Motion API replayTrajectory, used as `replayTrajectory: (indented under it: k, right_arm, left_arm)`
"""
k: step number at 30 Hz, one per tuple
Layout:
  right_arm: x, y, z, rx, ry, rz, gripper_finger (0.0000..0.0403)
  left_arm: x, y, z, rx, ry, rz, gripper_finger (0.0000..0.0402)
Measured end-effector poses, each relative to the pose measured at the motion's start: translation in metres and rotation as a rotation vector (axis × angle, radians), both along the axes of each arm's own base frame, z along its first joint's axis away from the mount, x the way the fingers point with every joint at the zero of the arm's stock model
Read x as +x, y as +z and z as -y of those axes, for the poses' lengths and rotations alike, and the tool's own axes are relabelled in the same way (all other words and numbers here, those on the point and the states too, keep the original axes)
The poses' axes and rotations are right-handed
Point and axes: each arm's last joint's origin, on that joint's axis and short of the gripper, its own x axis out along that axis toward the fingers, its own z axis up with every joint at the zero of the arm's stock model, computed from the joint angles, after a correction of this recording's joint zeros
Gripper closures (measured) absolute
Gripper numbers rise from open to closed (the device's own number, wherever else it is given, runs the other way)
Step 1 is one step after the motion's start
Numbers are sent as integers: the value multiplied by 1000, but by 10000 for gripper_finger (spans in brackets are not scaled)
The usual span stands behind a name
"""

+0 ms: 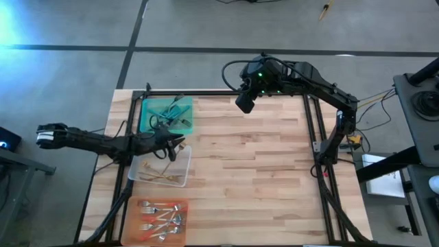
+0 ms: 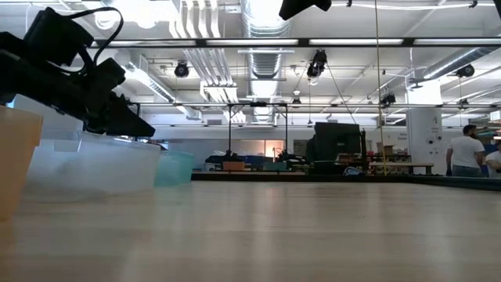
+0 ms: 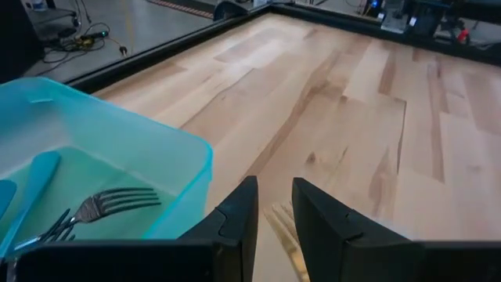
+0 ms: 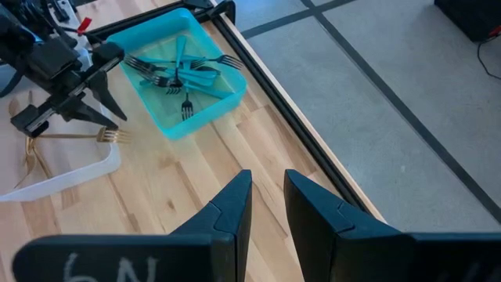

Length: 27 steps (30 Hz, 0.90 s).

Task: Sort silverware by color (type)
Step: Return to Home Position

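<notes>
The silverware lies sorted in three trays at the table's left. Teal-handled forks point(image 4: 182, 69) fill the teal tray point(image 1: 147, 116). Gold forks point(image 1: 161, 177) rest in the clear tray point(image 1: 180, 180). Red-handled forks point(image 1: 162, 216) sit in the orange tray point(image 1: 137, 230). My left gripper point(image 1: 181, 144) hangs low over the clear tray's far end, beside the teal tray point(image 3: 188, 168). It is slightly open with nothing between its fingers. A gold fork point(image 4: 78, 136) lies just below it. My right gripper point(image 1: 245, 104) waits high over the table's far edge, open and empty.
Bare wooden tabletop point(image 1: 254, 171) stretches from the trays to the right edge. A black frame point(image 1: 312, 137) runs round the table. In the low view, people point(image 2: 468, 153) stand far off in the room behind.
</notes>
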Motion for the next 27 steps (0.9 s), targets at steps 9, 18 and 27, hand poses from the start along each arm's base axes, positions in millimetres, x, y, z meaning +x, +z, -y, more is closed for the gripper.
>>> replayTrajectory:
  k: [9,18,27]
  right_arm:
    - [0,0,0,-1,1,0,335]
    - [0,0,0,-1,2,0,335]
    - [0,0,0,-2,2,0,335]
  left_arm:
    - [-17,1,2,2,-5,37,337]
    - [-39,21,-1,101,9,183,337]
    - [-53,39,-3,350,20,283,337]
